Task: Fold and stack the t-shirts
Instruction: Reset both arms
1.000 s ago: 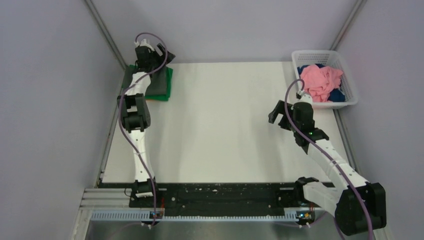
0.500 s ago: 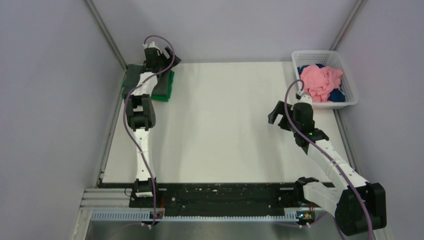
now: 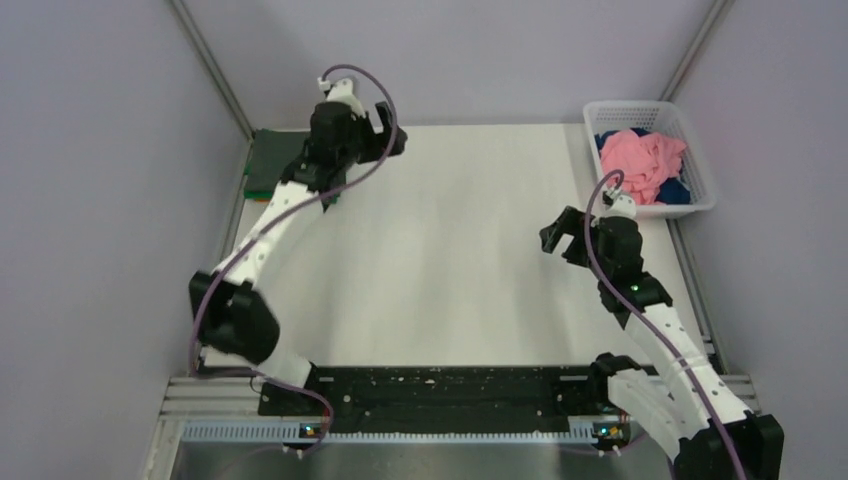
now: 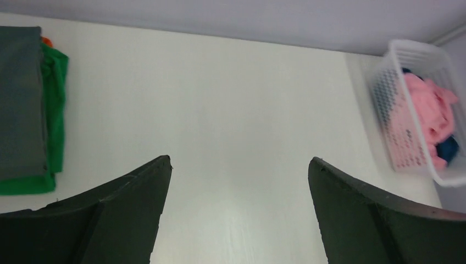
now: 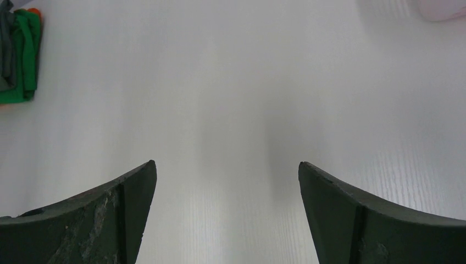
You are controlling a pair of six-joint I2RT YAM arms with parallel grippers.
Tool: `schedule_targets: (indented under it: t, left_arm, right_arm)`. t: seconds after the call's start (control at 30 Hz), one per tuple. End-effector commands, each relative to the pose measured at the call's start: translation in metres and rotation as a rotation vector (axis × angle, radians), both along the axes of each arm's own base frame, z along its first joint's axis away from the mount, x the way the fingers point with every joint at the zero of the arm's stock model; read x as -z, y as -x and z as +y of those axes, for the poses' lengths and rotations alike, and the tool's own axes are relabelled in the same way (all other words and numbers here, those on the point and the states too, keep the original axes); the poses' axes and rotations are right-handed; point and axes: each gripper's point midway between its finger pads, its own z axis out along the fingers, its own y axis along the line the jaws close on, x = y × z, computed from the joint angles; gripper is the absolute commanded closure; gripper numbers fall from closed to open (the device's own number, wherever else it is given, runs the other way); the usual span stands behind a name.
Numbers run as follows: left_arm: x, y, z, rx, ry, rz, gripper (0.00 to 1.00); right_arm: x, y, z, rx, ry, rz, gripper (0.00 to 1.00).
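A folded dark grey t-shirt (image 3: 274, 158) lies on a folded bright green t-shirt (image 4: 55, 110) at the table's far left corner. The grey one also shows in the left wrist view (image 4: 19, 104). The pink t-shirt (image 3: 645, 160) lies crumpled on the dark blue t-shirt (image 3: 678, 190) in the basket. My left gripper (image 3: 390, 130) is open and empty, in the air just right of the stack. My right gripper (image 3: 560, 235) is open and empty over bare table, left of the basket.
The white lattice basket (image 3: 703, 178) stands at the far right corner and also shows in the left wrist view (image 4: 401, 137). Grey walls close in both sides and the back. A small orange bit (image 4: 46, 40) peeks out behind the stack.
My left gripper has lifted off the stack and swung to the right, its arm now stretched across the left side. My right gripper has shifted slightly nearer.
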Motion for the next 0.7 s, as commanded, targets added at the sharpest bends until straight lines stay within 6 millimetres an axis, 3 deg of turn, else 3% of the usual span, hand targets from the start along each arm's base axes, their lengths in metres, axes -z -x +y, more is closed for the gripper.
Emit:
schedule_targets:
  t: [0.0,0.13,0.2,0.27,0.4,0.67]
  left_arm:
    - [0.028,0.107,0.0,-0.072,-0.061,-0.017,0.01]
    - [0.102,0.199,0.013,-0.115,0.014,0.11,0.01]
    - [0.13,0.231,0.023,-0.134,0.044,0.126,0.01]
    - [0.145,0.25,0.033,-0.156,0.076,0.121,0.01]
    - [0.151,0.267,0.048,-0.19,0.071,0.111,0.01]
    - [0.132,0.276,0.064,-0.233,0.051,0.082,0.01]
  right_arm:
    - [-0.001,0.017,0.001,-0.021,-0.025,-0.002,0.01]
    - [0.002,0.029,-0.006,0.015,-0.028,0.001,0.01]
    - [0.003,0.033,-0.008,0.023,-0.023,-0.01,0.01]
    - [0.005,0.035,-0.015,0.057,-0.013,-0.019,0.01]
    - [-0.001,0.037,-0.022,0.107,-0.031,-0.055,0.01]
    - [-0.015,0.041,-0.032,0.168,-0.046,-0.105,0.01]
